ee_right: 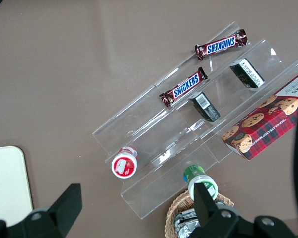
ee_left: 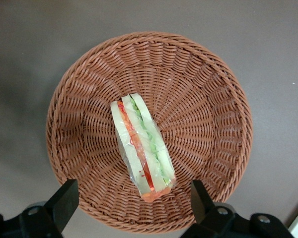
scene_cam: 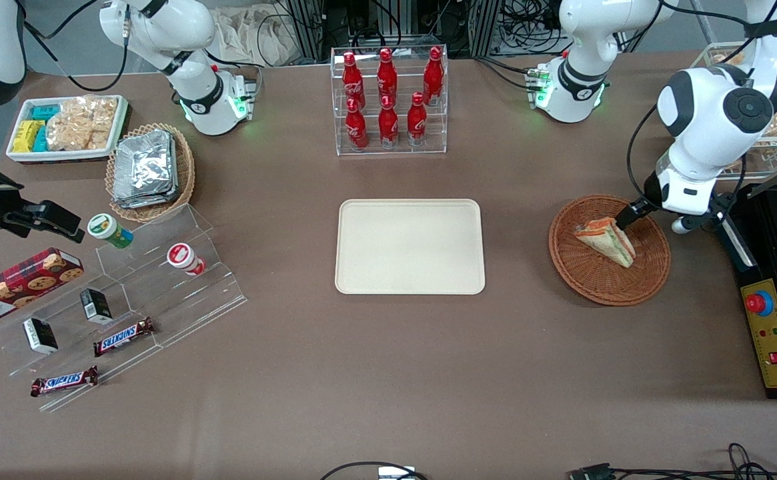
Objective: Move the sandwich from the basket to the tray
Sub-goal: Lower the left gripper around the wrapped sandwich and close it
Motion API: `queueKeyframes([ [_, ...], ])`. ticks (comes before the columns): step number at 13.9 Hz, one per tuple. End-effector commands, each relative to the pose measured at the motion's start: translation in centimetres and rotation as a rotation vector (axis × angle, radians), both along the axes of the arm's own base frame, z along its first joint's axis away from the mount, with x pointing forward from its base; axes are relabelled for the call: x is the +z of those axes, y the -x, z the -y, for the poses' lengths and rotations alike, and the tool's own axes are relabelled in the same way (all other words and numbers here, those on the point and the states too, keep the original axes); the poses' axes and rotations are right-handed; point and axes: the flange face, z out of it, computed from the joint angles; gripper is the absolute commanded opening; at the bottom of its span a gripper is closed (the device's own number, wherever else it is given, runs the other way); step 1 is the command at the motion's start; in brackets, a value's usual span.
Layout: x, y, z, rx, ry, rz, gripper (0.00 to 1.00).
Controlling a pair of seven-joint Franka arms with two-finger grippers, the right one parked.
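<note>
The sandwich (scene_cam: 607, 241) is a clear-wrapped wedge of pale bread with green and orange-red filling. It lies in the round reddish-brown wicker basket (scene_cam: 581, 267) toward the working arm's end of the table. My left gripper (scene_cam: 628, 217) hangs well above the basket, over the sandwich's end, open and empty. In the left wrist view the sandwich (ee_left: 143, 146) lies across the basket (ee_left: 198, 94), and my gripper (ee_left: 131, 203) stands over its orange end with its black fingers (ee_left: 64, 201) spread wide, apart from it. The cream-beige tray (scene_cam: 409, 246) lies bare at the table's middle.
A clear rack of red bottles (scene_cam: 388, 100) stands farther from the camera than the tray. A black control box (scene_cam: 771, 327) sits beside the basket at the table's end. A lighter wicker basket of foil packets (scene_cam: 149, 170), a white snack tray (scene_cam: 68, 127) and clear shelves of snacks (scene_cam: 128, 300) lie toward the parked arm's end.
</note>
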Motion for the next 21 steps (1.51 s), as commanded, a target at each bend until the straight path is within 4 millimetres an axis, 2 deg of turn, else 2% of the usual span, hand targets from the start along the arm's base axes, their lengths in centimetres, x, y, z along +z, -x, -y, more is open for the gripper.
queueKeyframes([
  [1, -1.6, -0.4, 0.2, 0.027, 0.008, 0.017, 1.0],
  [4, -3.7, -0.8, 0.4, 0.083, 0.018, 0.019, 1.0],
  [11, -7.7, 0.7, 1.0, 0.132, 0.028, 0.051, 1.0],
  [14, -8.5, 1.5, 1.0, 0.132, 0.028, 0.058, 1.0],
  [21, -10.2, 1.6, 1.1, 0.155, 0.034, 0.065, 0.98],
])
